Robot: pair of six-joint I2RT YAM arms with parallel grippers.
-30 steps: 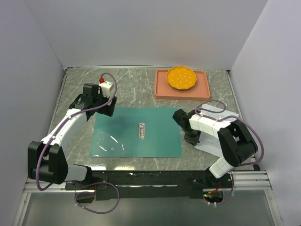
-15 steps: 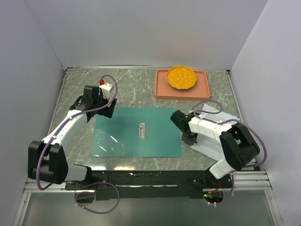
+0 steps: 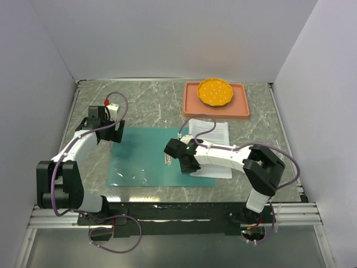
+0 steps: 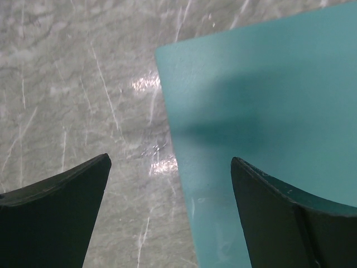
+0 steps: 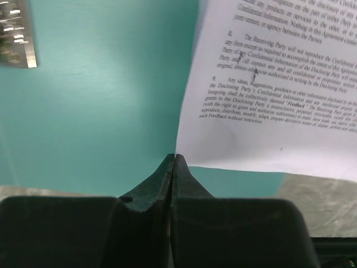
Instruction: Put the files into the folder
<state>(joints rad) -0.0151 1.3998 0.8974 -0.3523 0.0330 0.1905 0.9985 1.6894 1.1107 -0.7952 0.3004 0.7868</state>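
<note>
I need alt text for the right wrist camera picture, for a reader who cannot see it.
The right hand, closed, pinches the near corner of a printed white sheet that lies partly on a teal folder. A metal clip shows at top left, grey marble table at bottom right.

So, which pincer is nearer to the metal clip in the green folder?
Right. The right pincer, shut on the papers, is just beside the clip; the left pincer hovers open at the folder's far-left corner.
</note>
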